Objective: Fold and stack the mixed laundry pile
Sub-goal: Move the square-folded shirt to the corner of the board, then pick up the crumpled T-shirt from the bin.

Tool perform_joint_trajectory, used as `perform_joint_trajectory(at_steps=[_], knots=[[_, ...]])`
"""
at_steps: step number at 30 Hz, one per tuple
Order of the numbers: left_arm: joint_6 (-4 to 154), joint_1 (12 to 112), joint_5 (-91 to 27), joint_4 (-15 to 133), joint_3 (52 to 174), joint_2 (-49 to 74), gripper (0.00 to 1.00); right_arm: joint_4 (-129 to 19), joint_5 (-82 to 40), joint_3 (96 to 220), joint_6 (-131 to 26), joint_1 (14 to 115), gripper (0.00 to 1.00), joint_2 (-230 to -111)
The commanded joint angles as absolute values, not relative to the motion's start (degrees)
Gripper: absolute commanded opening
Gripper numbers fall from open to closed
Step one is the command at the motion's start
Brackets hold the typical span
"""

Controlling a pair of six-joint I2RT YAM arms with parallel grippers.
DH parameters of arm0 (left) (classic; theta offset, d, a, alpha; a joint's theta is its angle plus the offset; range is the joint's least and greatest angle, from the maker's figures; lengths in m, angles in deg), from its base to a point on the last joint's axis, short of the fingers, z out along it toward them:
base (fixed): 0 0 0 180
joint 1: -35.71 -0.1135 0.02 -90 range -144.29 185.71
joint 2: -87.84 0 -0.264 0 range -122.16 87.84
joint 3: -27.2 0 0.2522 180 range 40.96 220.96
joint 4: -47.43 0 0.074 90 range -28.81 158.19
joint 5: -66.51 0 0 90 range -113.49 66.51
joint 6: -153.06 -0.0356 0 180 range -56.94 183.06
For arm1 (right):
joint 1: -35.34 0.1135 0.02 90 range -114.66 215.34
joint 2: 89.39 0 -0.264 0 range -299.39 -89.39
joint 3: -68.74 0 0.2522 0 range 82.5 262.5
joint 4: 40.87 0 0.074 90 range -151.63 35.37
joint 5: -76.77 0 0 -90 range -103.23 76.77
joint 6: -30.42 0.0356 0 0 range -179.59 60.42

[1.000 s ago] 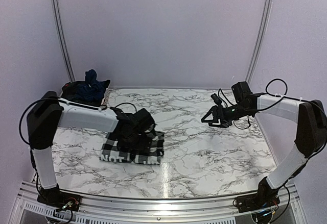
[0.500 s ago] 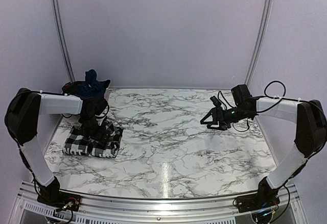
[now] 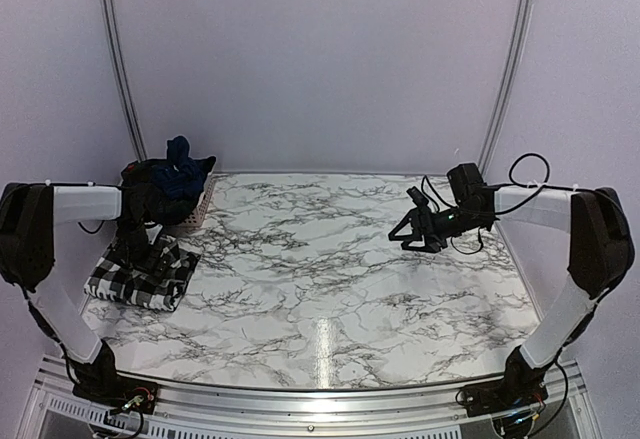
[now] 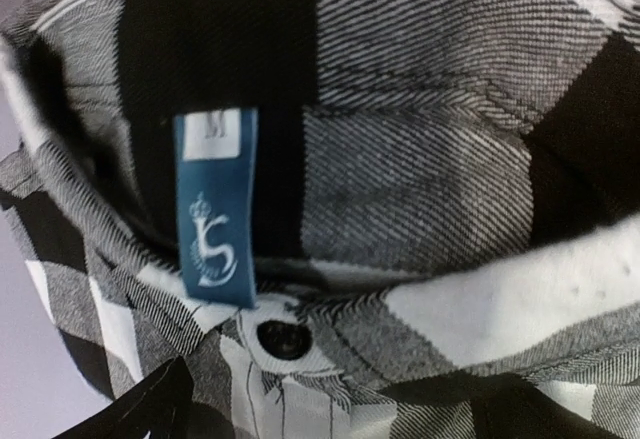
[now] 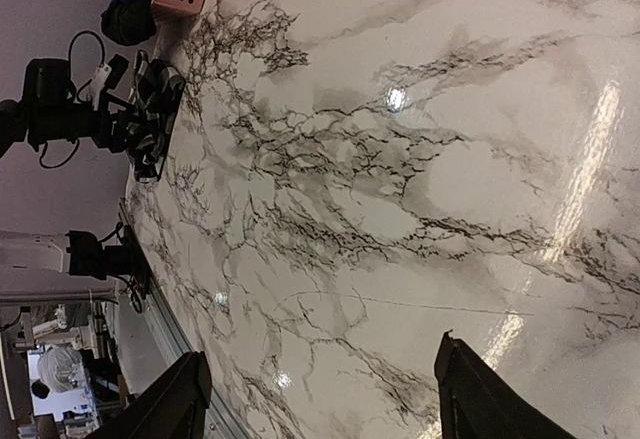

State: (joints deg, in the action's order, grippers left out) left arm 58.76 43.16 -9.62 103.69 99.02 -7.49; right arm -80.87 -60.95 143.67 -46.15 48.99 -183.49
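**Left gripper** (image 3: pixel 148 255): jaws spread as wide as they go. It is lowered onto the folded black-and-white check shirt (image 3: pixel 135 281), which lies flat on the marble table (image 3: pixel 330 259) directly beneath it. In the left wrist view the 2 dark fingers (image 4: pixel 150 409) stand at the lower corners of the frame and the cloth fills all the space between them. Just ahead of the fingers are the collar, a blue neck label (image 4: pixel 215 209) and a dark button (image 4: pixel 285 339). Whether the tips press into the cloth or only touch it cannot be told.

**Right gripper** (image 3: pixel 403 236): jaws parted, nothing between them, held clear above bare marble and well apart from the shirt.

**Rest of the laundry pile:** a navy blue T-shirt (image 3: pixel 180 159) is heaped in a pink perforated basket (image 3: pixel 198 207) just beyond the left gripper.

**Hidden or unclear:** the left wrist covers part of the shirt in the top view. Dark cloth lies under the T-shirt, its pattern too dim to make out. Both wrist views cut off the finger bases.
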Motion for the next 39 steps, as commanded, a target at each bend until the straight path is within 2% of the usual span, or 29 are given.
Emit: perform_joint_trajectory(at_steps=[1, 10, 18, 22, 26, 28, 33, 39], knots=[[56.6, 41.2, -5.7, 106.9, 98.4, -4.3, 0.99, -81.9, -62.6, 147.5, -47.3, 48.6, 0.73, -185.0], [58.6, 41.8, -6.2, 111.3, 108.1, 7.4, 0.99, -82.1, -63.6, 148.6, -48.1, 48.7, 0.75, -185.4], [69.6, 41.9, -7.0, 111.8, 121.8, 18.8, 0.99, -83.3, -63.1, 149.9, -49.2, 48.6, 0.84, -183.8], [71.3, 41.8, -14.3, 112.2, 128.4, 18.8, 0.99, -84.2, -61.9, 151.1, -48.9, 48.7, 0.89, -181.5], [72.8, 41.7, -15.4, 112.1, 133.5, 14.2, 0.99, -84.8, -59.1, 152.4, -47.6, 48.6, 0.96, -178.5], [73.8, 41.1, -11.1, 112.0, 135.5, 10.4, 0.99, -84.8, -57.8, 152.7, -47.0, 48.5, 0.98, -177.3], [72.3, 38.9, -13.7, 108.9, 140.3, -2.8, 0.99, -84.3, -54.1, 152.7, -43.9, 48.5, 0.98, -175.7], [70.7, 38.1, -18.4, 106.1, 151.6, -20.4, 0.99, -82.0, -51.4, 151.1, -39.4, 48.5, 0.99, -175.2]])
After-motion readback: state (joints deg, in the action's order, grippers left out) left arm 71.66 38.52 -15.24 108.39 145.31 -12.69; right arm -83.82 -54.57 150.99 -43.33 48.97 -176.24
